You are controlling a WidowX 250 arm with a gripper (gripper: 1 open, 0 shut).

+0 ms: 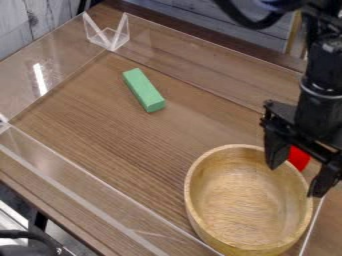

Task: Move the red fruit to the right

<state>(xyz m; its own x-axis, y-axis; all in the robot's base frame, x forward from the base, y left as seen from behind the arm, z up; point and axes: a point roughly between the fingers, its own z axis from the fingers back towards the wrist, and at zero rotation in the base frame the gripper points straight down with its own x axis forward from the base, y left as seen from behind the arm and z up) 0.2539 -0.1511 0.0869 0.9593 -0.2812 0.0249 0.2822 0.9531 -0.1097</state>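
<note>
A dark wood-grain table (120, 150) filled the view, bordered along its left and near edges by low clear acrylic walls (40, 160). At the far left, two small transparent triangular plastic pieces (106, 34) stood leaning together. Lying flat on the wood, towards the middle of the far half, was a green rectangular block (144, 89), angled so that its long side ran from upper left to lower right.

At the near right sat a large round light wooden bowl (251, 202), its inside bare. Just beyond the bowl's far right rim hung the black robot gripper (303, 159), mounted on a black cylindrical wrist that came down from the top right corner. The gripper pointed downward and its two dark fingers (277, 153) stood spread wide apart, the nearer tips overlapping the bowl's rim in the picture.

The small bright red rounded toy fruit (302, 159) showed as a patch of red between those spread fingers, close to the bowl's far right edge and well apart from the green block. The fingers flanked it on either side with gaps visible, so nothing was clamped; whether the fruit rested on the table or on the bowl's rim could not be told, since the fingers hid its lower part
</note>
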